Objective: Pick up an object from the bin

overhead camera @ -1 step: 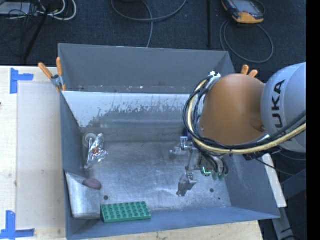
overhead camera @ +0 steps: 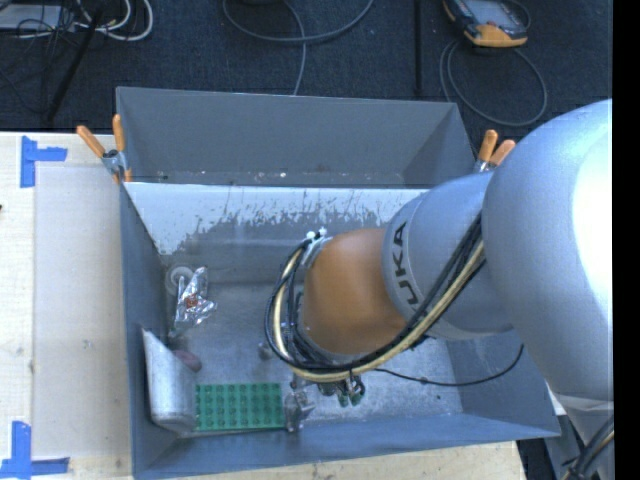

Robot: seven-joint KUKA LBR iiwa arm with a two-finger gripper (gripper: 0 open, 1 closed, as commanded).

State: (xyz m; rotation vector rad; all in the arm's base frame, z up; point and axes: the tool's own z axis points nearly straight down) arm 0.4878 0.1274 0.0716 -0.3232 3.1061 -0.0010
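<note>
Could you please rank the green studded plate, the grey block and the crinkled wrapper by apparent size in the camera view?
1. green studded plate and grey block: too alike to rank.
2. crinkled wrapper: clearly smallest.

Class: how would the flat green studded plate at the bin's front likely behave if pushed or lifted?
The green studded plate looks like rigid plastic, so probably stiff, not floppy. Lying flat on the bin floor, it should slide rather than roll. It looks thin, so likely light.
</note>
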